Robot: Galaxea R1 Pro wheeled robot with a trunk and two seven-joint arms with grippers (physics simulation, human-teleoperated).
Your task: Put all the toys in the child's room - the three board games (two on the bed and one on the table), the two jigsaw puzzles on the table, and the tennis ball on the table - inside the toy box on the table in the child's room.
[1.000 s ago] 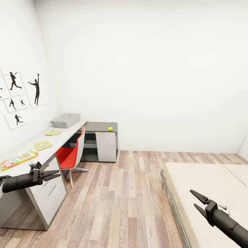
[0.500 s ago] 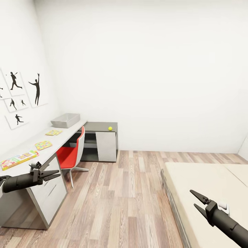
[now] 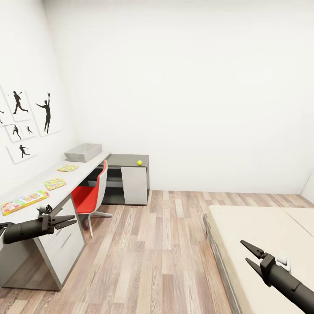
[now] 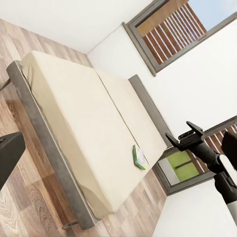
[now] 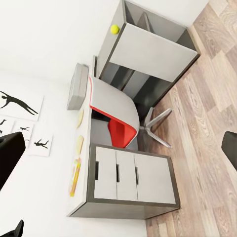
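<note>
A: Head view: where do the toys sit against the jaws?
B: The left gripper (image 3: 69, 221) hangs jaws spread, empty, off the near end of the table (image 3: 30, 185). A board game (image 3: 24, 202) lies closest to it; two puzzles (image 3: 55, 183) follow, then the toy box (image 3: 83, 152) at the far end. The ball (image 3: 139, 162) rests on the dark corner section.

A: And the right?
B: The right gripper (image 3: 248, 254) is parted too, empty, over the bed (image 3: 257, 226). The left wrist view shows a game (image 4: 139, 157) near the bed's far edge, well apart from both grippers.
</note>
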